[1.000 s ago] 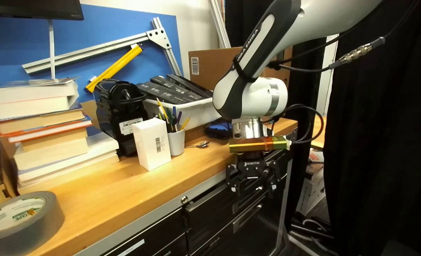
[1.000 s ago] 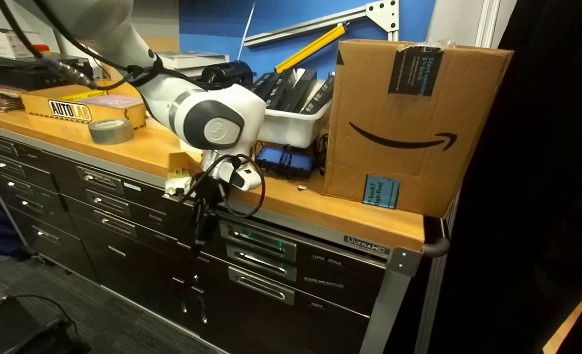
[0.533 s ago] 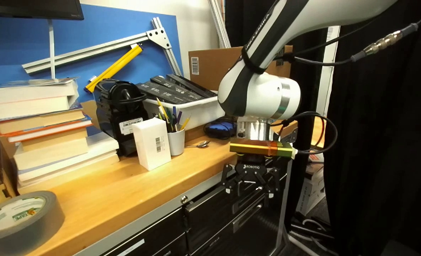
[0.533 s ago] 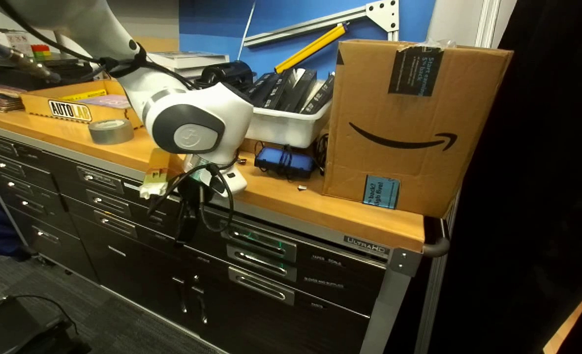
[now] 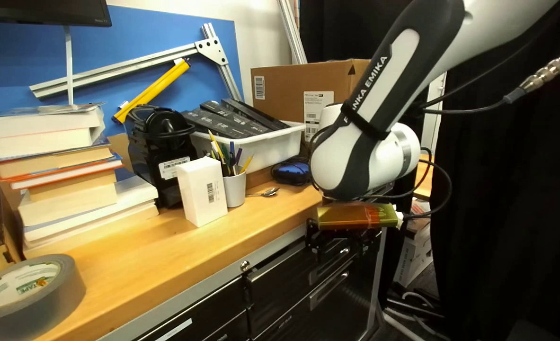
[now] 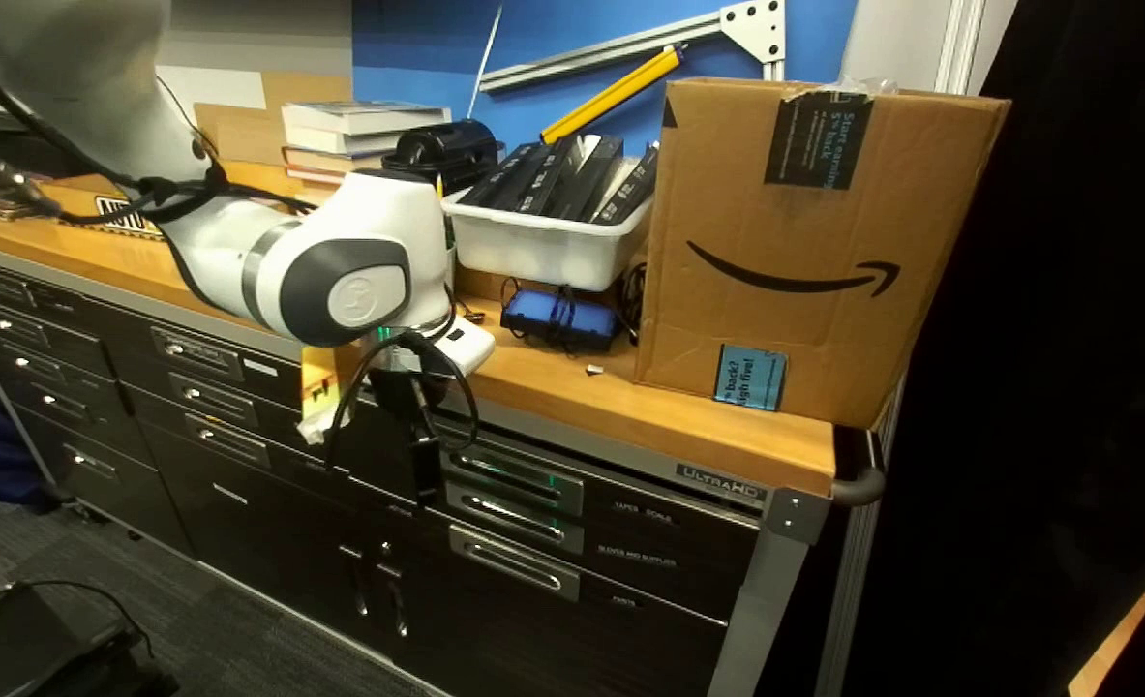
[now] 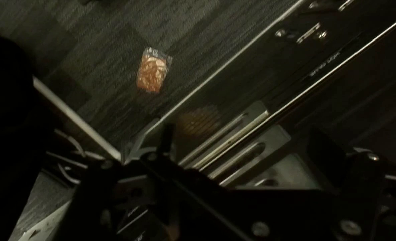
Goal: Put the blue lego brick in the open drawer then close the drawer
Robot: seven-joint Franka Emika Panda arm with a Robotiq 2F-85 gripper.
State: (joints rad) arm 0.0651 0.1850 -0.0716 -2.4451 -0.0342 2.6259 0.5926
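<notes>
1. Now the hand (image 7: 246, 144) is hanging near the black drawer (image 5: 280, 289), its fingers (image 7: 326, 150) standing well apart.
2. That drawer is sitting just under the worktop (image 5: 166, 244); where the blue brick is lying, I cannot tell!
3. Up top, the white box (image 5: 201, 194) is standing upright just beside the pencil cup (image 5: 235, 192), a spoon (image 5: 271, 192) lying near.

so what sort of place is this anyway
Most likely a robotics lab or workshop, going by the robot arm, the wooden-topped workbench with labelled black drawers, and the length of metal framing behind it all.
</notes>
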